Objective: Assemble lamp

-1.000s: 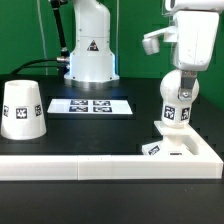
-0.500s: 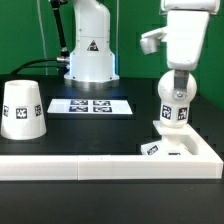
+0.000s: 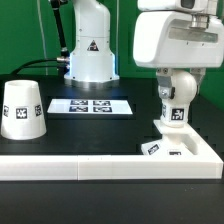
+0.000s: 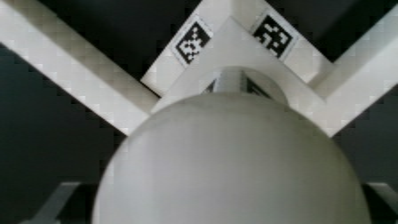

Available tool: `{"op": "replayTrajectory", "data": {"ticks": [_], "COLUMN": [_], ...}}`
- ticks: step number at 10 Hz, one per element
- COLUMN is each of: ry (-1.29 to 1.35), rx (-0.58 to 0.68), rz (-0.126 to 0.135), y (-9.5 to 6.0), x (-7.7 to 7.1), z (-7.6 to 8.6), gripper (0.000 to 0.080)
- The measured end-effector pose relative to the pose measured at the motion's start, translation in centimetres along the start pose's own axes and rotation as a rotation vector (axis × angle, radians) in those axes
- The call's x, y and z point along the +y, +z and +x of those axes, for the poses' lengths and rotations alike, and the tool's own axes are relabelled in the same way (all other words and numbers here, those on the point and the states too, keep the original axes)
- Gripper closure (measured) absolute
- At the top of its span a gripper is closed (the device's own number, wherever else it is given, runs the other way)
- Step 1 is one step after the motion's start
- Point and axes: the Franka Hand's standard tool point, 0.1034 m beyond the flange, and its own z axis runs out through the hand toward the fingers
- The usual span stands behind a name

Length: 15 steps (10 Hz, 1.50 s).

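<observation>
**Assessing lamp assembly: bulb on base, shade outstanding**

The bulb [image 3: 176, 104] is standing upright, neck down, on the square base [image 3: 180, 148] at the lower right of the exterior frame. The base is sitting in the corner of the border rail [image 3: 100, 168]. Whether the neck is fully seated cannot be read from either view. In my judgement the first joint is being finished or checked.

The gripper [image 3: 177, 82] is hanging directly over the bulb's crown, and its body is filling the upper right of the frame. In the wrist view the bulb [image 4: 222, 150] is taking up most of the picture, so the gripper is sitting very close to it. The fingers are largely hidden and blurred, but the gripper is standing wide around the bulb and has hold of it.

The shade [image 3: 22, 108] is resting wide end down on the tabletop [image 3: 130, 128] at the exterior view's left, well apart from the base. Fitting it is remaining to be done.

The marker board [image 3: 92, 105] is lying between shade and base, and the robot pedestal [image 3: 90, 50] is standing behind it. Neither appears to be blocking a carry across.
</observation>
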Motion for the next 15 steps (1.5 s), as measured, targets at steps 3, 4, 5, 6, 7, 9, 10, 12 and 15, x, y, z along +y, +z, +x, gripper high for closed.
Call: {"op": "replayTrajectory", "data": {"ticks": [3, 4, 5, 6, 7, 9, 10, 12, 15], "ry": [0.187, 0.250, 0.309, 0.406, 0.539, 0.754, 0.854, 1.052, 1.302], "rx": [0.000, -0.001, -0.001, -0.001, -0.003, -0.012, -0.014, -0.050, -0.126], "rz": [-0.002, -0.003, -0.003, -0.003, -0.001, 0.004, -0.001, -0.016, 0.017], "y": [0.0, 0.0, 0.0, 0.0, 0.1, 0.1, 0.0, -0.1, 0.0], "x": [0.2, 0.3, 0.4, 0.5, 0.7, 1.0, 1.1, 0.7, 0.7], "z": [-0.1, -0.1, -0.2, -0.2, -0.4, -0.7, -0.7, -1.0, -1.3], "gripper": [0.0223, 0.0223, 0.0223, 0.0223, 0.0222, 0.0222, 0.0222, 0.0222, 0.0222]}}
